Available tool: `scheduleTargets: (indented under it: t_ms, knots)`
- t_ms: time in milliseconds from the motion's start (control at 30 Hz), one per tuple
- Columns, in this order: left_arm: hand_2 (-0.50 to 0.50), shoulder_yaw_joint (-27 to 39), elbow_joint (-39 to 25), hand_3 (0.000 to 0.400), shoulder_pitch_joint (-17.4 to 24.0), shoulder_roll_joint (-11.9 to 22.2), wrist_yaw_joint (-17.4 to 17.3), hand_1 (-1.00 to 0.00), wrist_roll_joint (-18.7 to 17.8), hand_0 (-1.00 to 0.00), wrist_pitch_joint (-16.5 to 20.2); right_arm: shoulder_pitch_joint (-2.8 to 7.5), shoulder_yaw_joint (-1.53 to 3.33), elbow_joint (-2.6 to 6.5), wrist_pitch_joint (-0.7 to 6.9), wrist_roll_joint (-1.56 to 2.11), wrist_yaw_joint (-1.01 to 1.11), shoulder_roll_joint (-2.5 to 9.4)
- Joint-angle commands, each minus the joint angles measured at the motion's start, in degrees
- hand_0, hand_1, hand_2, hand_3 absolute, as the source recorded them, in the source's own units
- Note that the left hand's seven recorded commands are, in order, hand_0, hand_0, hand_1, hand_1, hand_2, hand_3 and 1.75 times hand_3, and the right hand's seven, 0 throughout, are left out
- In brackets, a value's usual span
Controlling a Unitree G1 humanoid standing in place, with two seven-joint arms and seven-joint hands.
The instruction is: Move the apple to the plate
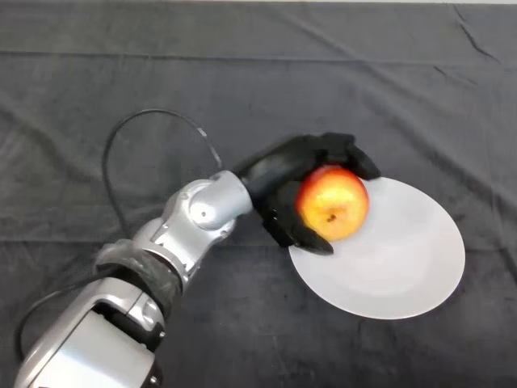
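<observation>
Creased dark cloth [242, 73] over table

Even, soft light; faint shadows

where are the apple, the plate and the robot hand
apple [333, 202], head view, on its red-yellow front
plate [404, 259], head view, on the bare white middle
robot hand [279, 174], head view, on the black back of the hand

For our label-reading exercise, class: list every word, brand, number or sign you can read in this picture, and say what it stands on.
None: no readable text shows anywhere in the head view.
The apple, red and yellow, bears no sticker on its visible side.
The white plate is plain.
The black left hand, curled round the apple, and the silver-grey arm show no lettering.
The dark cloth is unmarked.
</observation>
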Motion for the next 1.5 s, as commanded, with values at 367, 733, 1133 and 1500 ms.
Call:
scheduleTargets:
  t_ms: [367,733,1133,1500]
  knots:
    - [-0.02,-10.1,-1.9,0.400,-4.4,-0.8,-0.7,-0.96,2.6,-1.00,0.9,4.52,1.63,2.94,0.63,-1.28,1.15,3.06]
    - [-0.20,-14.4,-2.1,0.160,-5.4,0.0,-1.0,0.00,2.9,-0.40,2.5,4.43,1.66,3.13,0.53,-1.31,1.12,3.06]
    - [0.00,-14.1,-1.6,0.000,-6.7,1.4,0.1,0.00,2.2,0.00,3.8,4.35,1.69,3.29,0.44,-1.33,1.09,3.06]
    - [0.00,-9.4,-0.7,0.000,-7.5,5.1,1.1,0.00,0.4,0.00,3.2,4.32,1.71,3.37,0.38,-1.34,1.07,3.07]
